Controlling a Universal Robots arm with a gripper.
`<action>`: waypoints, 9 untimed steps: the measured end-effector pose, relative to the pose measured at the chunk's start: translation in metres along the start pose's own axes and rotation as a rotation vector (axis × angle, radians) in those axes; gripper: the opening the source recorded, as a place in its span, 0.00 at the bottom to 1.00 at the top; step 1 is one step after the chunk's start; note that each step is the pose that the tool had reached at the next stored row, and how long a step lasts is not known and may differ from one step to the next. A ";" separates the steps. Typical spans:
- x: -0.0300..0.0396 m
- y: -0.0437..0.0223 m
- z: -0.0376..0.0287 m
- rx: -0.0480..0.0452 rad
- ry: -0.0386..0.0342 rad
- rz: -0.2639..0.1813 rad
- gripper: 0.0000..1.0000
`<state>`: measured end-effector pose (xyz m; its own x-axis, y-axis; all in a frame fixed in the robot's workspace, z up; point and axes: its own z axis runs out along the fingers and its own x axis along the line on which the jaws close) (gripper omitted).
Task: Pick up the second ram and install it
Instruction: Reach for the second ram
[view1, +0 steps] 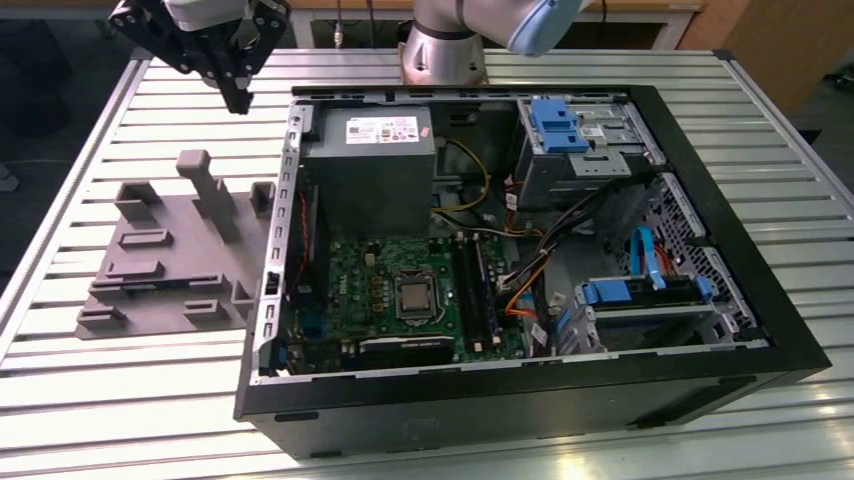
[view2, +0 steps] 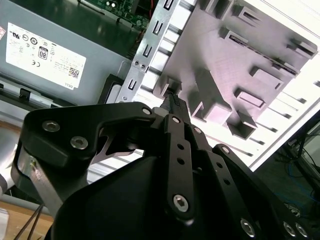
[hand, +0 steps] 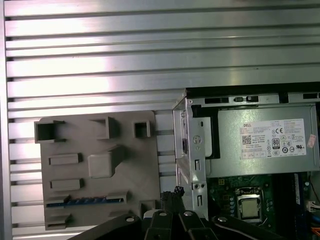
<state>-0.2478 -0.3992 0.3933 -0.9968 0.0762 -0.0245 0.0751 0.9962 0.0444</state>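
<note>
1. Ribbed metal table (view1: 80, 400) carries an open computer case (view1: 534, 400) with its green circuit board (view1: 360, 290) facing up.
2. In the exterior view, a grey holder block (view1: 174, 250) lies on the table at nine o'clock from the case, just beside the case wall.
3. The second ram (hand: 85, 201) stands on its long edge in a long slot of the holder block. In the first wrist view it shows as a thin strip with a bluish edge, and nothing touches it.
4. The gripper (view1: 242, 100) hangs at about eleven o'clock in the exterior view, above the table and near the block's far end. It is clear of both the block and the case.
5. Its two fingers are drawn together into one narrow tip with nothing between them. Both wrist views show that tip (view2: 174, 101) (hand: 170, 196) empty.
6. A silver power supply box (view1: 367, 165) sits inside the case at twelve o'clock from the circuit board.
7. Blue drive brackets (view1: 554, 125) stand at about two o'clock from the board.
</note>
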 end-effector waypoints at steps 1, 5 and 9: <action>0.0004 0.0000 0.0000 0.0000 0.0000 0.000 0.11; 0.0020 -0.0002 0.0000 0.0000 0.0000 0.000 0.11; 0.0036 -0.0003 -0.0001 0.0000 0.0000 0.000 0.11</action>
<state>-0.2514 -0.3992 0.3932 -0.9968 0.0762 -0.0245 0.0751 0.9962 0.0444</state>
